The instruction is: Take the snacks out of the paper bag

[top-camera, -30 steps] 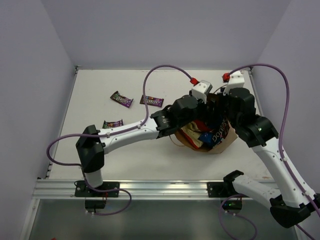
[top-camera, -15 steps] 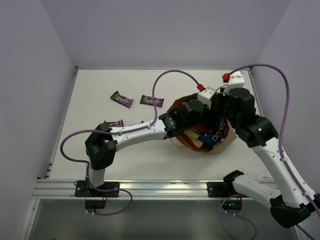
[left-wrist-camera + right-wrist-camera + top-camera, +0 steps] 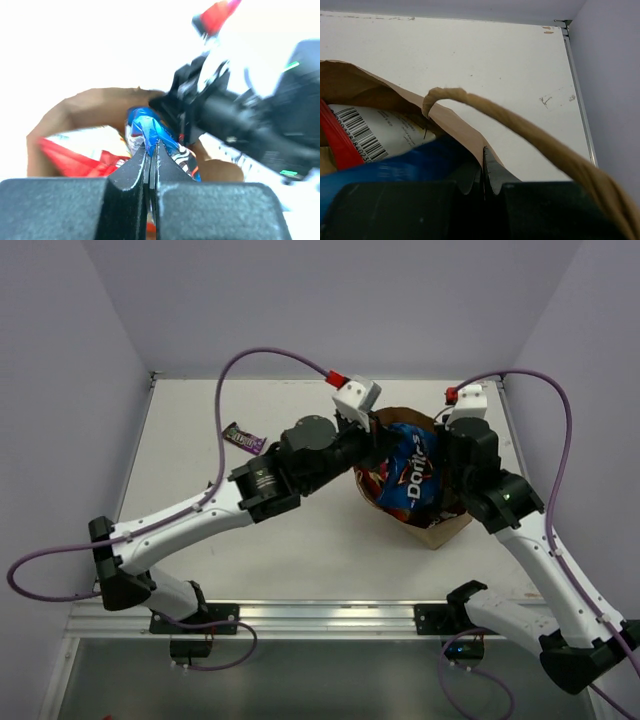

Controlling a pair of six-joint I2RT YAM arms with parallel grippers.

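Three purple candy bars are on the table (image 3: 180, 410) at the left. One blue Doritos bag (image 3: 412, 472) is pinched by the closed left gripper (image 3: 150, 148) and held up at the mouth of the single paper bag (image 3: 440, 530). The bag's rim is clamped by the closed right gripper (image 3: 483, 160); two others, a red packet (image 3: 75, 157) and a white packet (image 3: 380, 132), appear to lie inside.

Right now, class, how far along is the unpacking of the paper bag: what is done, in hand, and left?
Done: three purple candy bars lie out on the table. In hand: the left gripper is shut on the blue Doritos bag, raised at the mouth of the paper bag, while the right gripper pinches its rim. Left: a red packet and a white barcoded packet are inside.
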